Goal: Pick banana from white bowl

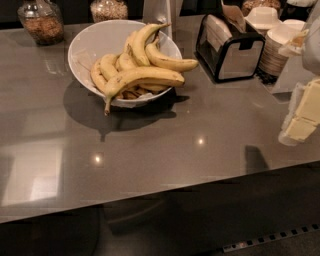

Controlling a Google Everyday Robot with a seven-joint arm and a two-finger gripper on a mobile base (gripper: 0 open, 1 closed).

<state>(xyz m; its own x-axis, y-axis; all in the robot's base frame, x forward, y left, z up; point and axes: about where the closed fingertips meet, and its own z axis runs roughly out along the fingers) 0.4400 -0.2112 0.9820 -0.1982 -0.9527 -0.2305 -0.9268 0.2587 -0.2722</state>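
Note:
A large white bowl [87, 47] stands on the grey counter at the back left. It holds a bunch of several yellow bananas [142, 75]; one long banana lies across the front rim with its stem hanging over the edge. My gripper [301, 117], pale and cream-coloured, is at the right edge of the view, well above the counter's right side. It is far to the right of the bowl and touches nothing that I can see.
A black and silver napkin holder [230, 47] stands right of the bowl. Stacked pale paper cups and lids [274, 47] are behind my gripper. Two glass jars [41, 20] [108, 8] stand at the back left. The counter's front edge [160, 192] runs across below.

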